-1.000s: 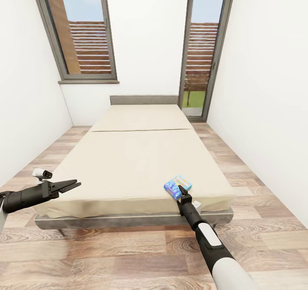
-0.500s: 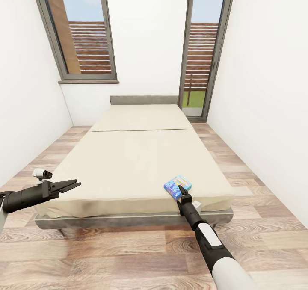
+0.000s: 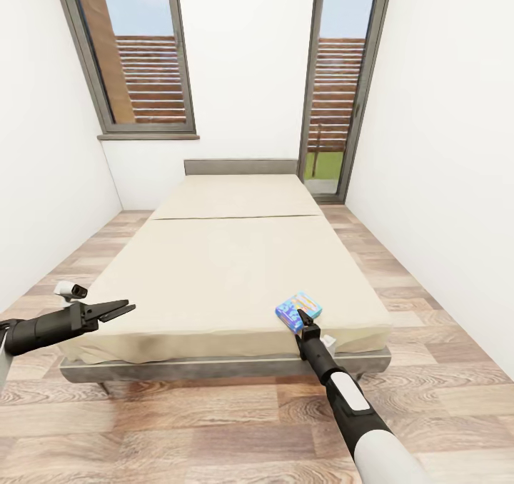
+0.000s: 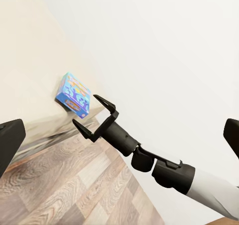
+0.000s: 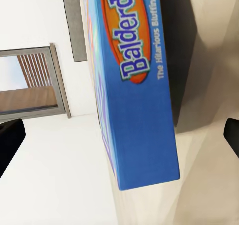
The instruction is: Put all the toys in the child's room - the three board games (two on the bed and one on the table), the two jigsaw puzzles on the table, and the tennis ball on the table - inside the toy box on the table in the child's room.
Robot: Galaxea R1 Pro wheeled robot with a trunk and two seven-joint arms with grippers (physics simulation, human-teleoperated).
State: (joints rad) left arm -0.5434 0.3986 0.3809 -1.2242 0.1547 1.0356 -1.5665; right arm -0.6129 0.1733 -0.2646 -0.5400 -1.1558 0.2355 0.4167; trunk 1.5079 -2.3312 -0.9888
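Head camera: high at the foot of the bed point(image 3: 235, 270), facing forward and down toward windows. Left wrist camera: looks sideways across the bed's foot at the right claw point(image 4: 94, 117) and blue board game point(image 4: 73, 95). Right wrist camera: very close on that board game point(image 5: 134, 85).

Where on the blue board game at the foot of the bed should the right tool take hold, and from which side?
Across the thin side edges of the blue board game, coming from the foot of the bed. It lies flat near that edge, and the open right tool already faces its near end, so the jaws likely need to straddle its thickness.
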